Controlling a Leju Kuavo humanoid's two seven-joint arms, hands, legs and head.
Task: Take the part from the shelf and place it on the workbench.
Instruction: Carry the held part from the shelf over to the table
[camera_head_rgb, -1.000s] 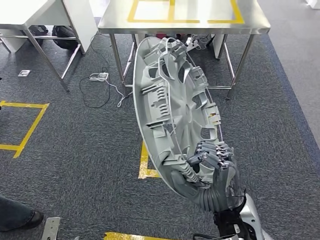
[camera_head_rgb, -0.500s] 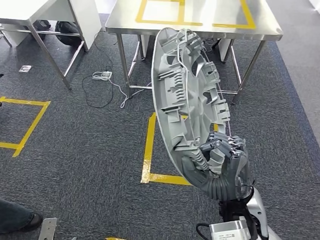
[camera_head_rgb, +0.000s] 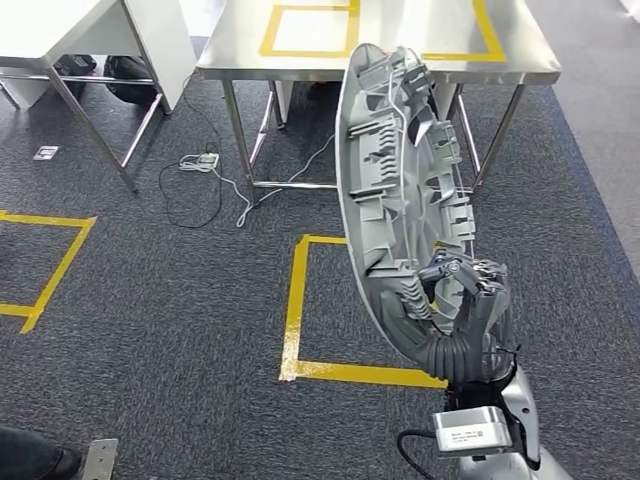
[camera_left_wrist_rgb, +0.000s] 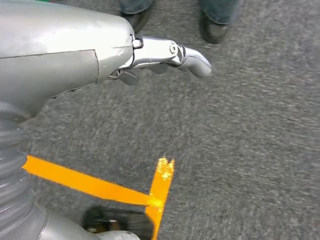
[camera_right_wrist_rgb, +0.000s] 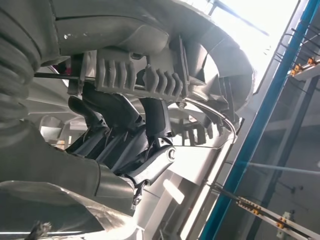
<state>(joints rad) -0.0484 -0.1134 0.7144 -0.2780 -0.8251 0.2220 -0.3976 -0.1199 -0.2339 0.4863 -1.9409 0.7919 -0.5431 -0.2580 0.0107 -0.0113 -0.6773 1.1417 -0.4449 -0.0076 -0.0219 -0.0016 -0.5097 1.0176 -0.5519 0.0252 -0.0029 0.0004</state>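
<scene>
A large grey plastic wheel cover (camera_head_rgb: 396, 180) stands nearly on edge, its ribbed inner side facing me. My right hand (camera_head_rgb: 464, 315) grips its lower rim, fingers curled over the edge. In the right wrist view the same cover (camera_right_wrist_rgb: 158, 75) runs across the dark fingers (camera_right_wrist_rgb: 113, 112) that clasp it. The steel workbench (camera_head_rgb: 226, 45) with yellow tape rectangles lies ahead, beyond the cover's upper edge. My left hand (camera_left_wrist_rgb: 166, 52) hangs over the carpet, fingers extended and holding nothing.
Grey carpet carries yellow tape squares (camera_head_rgb: 298, 300) in front of the bench. A white power strip and cable (camera_head_rgb: 198, 162) lie by the bench's left leg (camera_head_rgb: 234, 130). A second table (camera_head_rgb: 90, 30) stands at far left. A person's shoes (camera_left_wrist_rgb: 211, 25) stand close to my left hand.
The whole view has shifted: the bench and floor tape sit differently, so I have moved. The cover now stands more upright and further right, still in my right hand.
</scene>
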